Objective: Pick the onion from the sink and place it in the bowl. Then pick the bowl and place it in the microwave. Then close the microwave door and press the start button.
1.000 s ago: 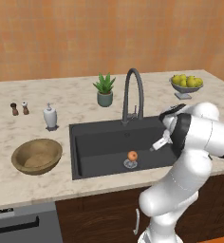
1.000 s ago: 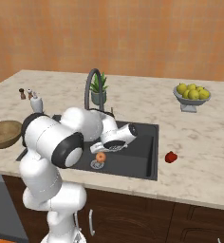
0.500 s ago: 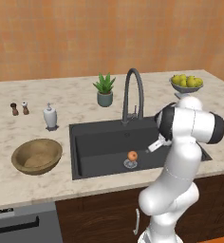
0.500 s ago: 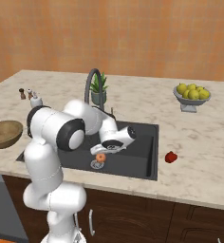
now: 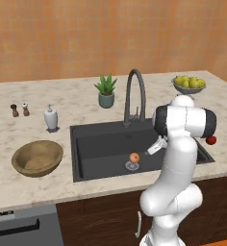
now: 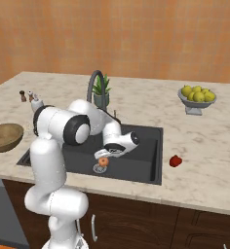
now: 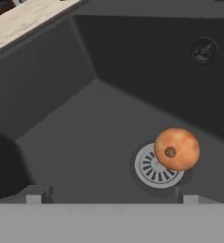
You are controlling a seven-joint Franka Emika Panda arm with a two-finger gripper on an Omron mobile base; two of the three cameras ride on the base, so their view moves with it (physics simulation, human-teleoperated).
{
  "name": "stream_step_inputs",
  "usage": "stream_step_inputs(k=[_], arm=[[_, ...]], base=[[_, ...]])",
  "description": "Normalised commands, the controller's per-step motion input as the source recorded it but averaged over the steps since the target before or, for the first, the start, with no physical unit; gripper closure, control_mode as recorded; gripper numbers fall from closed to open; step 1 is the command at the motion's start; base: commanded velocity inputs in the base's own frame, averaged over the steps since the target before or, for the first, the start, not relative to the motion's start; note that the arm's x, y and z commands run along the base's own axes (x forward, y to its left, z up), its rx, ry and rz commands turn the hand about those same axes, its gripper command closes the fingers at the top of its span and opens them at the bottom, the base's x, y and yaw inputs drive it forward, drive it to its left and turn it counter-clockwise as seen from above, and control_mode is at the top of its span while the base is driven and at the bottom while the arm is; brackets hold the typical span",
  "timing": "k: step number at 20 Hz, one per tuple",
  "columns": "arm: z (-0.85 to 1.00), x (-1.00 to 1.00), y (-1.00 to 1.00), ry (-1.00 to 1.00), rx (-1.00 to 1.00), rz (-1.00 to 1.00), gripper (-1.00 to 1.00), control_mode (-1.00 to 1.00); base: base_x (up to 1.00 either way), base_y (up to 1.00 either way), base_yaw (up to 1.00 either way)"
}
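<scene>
Marble table (image 5: 86, 103) with black sink (image 5: 101, 144) set near its front edge; onion (image 7: 176, 148) rests on the drain at the basin floor. Hand (image 6: 103, 155), jaws fully spread and empty, hangs over the basin well above the onion, which lies slightly off-centre toward one fingertip. Wooden bowl (image 5: 37, 157) sits empty on the table beside the sink.
</scene>
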Motion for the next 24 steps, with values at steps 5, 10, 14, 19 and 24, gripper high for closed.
stream_step_inputs(k=[5, 10, 14, 19, 24], arm=[[-0.36, 0.28, 0.00, -0.13, 0.00, 0.06, -1.00, -1.00], [-0.32, 0.34, -0.04, -0.01, 0.00, 0.06, -1.00, -1.00], [-0.33, 0.48, -0.01, -0.01, 0.01, 0.09, -1.00, -1.00], [-0.34, 0.42, -0.03, -0.02, 0.02, 0.12, -1.00, -1.00], [-0.38, 0.40, -0.01, -0.05, 0.04, 0.12, -1.00, -1.00]], base=[[0.00, 0.00, 0.00], [0.00, 0.00, 0.00], [0.00, 0.00, 0.00], [0.00, 0.00, 0.00], [0.00, 0.00, 0.00]])
